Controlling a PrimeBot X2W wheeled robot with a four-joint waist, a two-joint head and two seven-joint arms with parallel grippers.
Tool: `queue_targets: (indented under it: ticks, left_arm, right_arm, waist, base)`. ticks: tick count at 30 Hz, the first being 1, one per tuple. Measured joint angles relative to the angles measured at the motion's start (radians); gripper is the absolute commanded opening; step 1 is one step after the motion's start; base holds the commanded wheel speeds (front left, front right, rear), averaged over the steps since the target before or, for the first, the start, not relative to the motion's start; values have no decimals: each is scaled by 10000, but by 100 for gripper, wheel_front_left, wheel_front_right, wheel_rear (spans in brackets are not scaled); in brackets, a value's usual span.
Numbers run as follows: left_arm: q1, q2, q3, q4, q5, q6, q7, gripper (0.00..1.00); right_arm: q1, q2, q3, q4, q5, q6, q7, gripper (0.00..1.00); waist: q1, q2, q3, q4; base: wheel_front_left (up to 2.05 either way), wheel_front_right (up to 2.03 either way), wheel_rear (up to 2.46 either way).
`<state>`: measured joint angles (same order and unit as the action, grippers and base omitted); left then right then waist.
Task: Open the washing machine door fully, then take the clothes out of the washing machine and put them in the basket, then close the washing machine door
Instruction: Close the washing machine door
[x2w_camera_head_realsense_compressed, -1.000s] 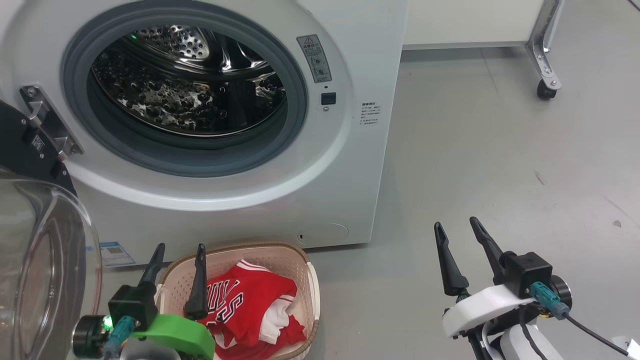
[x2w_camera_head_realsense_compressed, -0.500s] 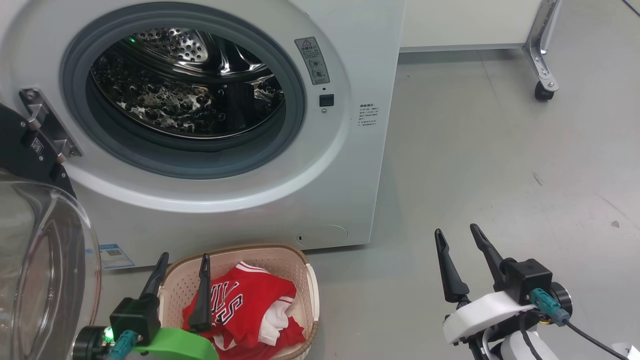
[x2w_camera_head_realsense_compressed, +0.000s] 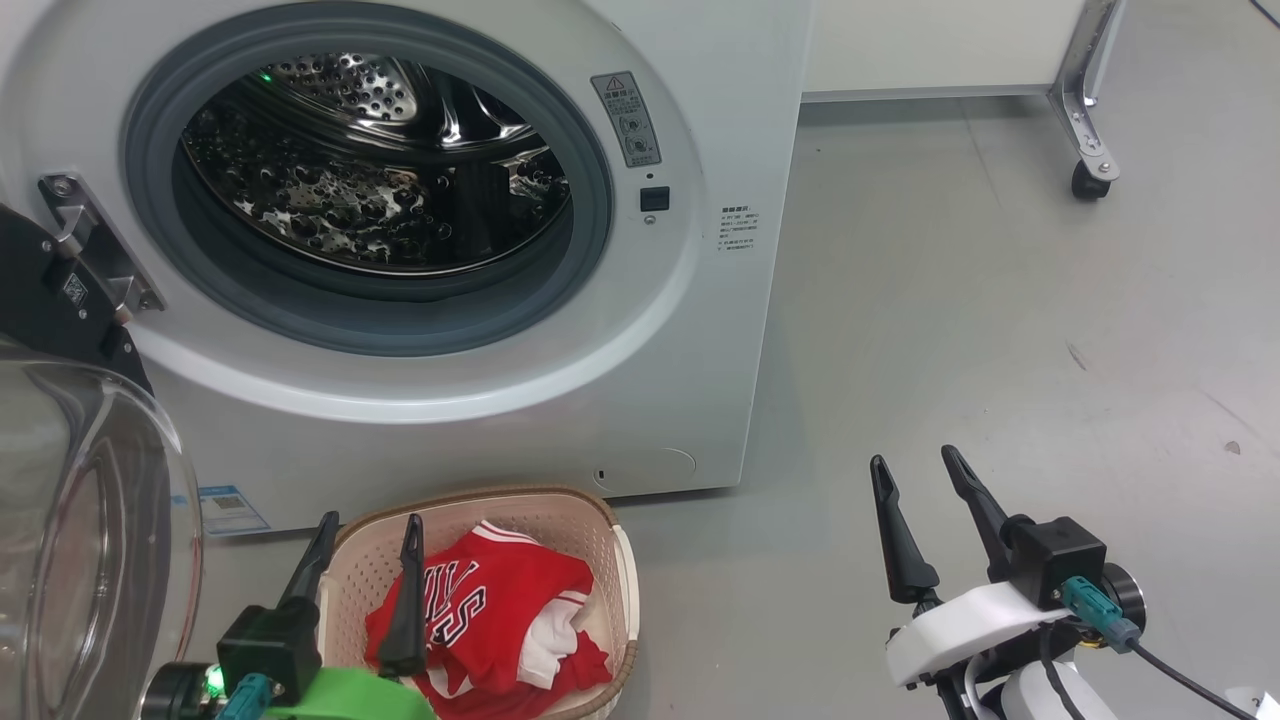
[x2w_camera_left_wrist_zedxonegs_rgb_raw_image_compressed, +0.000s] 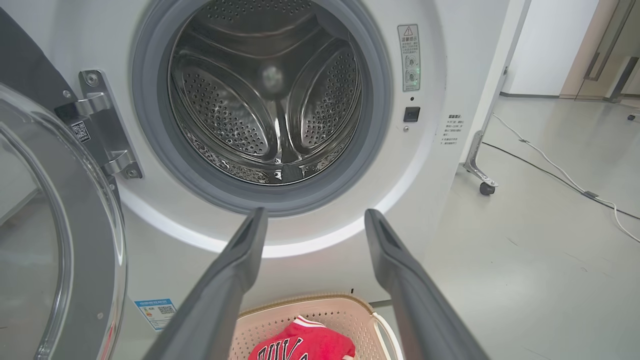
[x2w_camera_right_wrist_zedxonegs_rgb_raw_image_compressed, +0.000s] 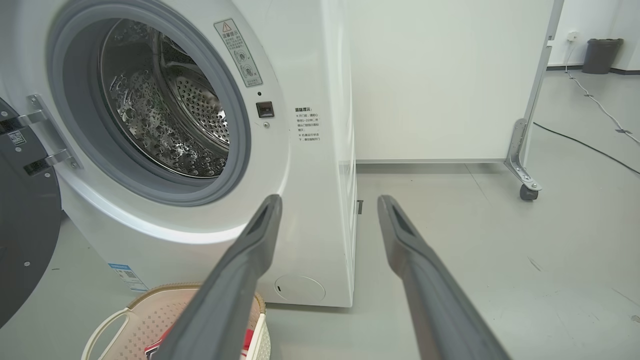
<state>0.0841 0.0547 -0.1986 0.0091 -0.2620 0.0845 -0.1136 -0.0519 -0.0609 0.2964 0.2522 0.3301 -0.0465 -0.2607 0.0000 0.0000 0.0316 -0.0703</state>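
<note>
Washer drum (x2w_camera_left_wrist_zedxonegs_rgb_raw_image_compressed: 270, 100) empty, Bulls jersey (x2w_camera_head_realsense_compressed: 500, 610) in basket (x2w_camera_head_realsense_compressed: 520, 493) at 6. My left pincer (x2w_camera_head_realsense_compressed: 371, 517) released, above basket. Door (x2w_camera_head_realsense_compressed: 90, 520) swung out at 9 (glass bulges toward me): push rim slowly, arc toward 3.

You worked on a smooth, evenly lit pale grey floor (x2w_camera_head_realsense_compressed: 1000, 320) scuffed with a few dark marks. Behind it stood a white partition panel (x2w_camera_right_wrist_zedxonegs_rgb_raw_image_compressed: 440, 80) on an angled metal leg (x2w_camera_right_wrist_zedxonegs_rgb_raw_image_compressed: 520, 165) with a black caster (x2w_camera_head_realsense_compressed: 1088, 180). Farther off you had cables (x2w_camera_left_wrist_zedxonegs_rgb_raw_image_compressed: 587, 194) trailing over the floor, a dark waste bin (x2w_camera_right_wrist_zedxonegs_rgb_raw_image_compressed: 601, 55) against the wall and a tan door (x2w_camera_left_wrist_zedxonegs_rgb_raw_image_compressed: 582, 45).
</note>
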Motion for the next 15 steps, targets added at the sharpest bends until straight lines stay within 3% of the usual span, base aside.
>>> queue_targets:
  ticks: [15]
  left_arm:
    - [290,44,6,-631,102,86,309,100]
  right_arm:
    - [1,6,-2,-33,-75,0,0,100]
  waist:
    - [0,0,29,-93]
  base:
    - [-20,20,0]
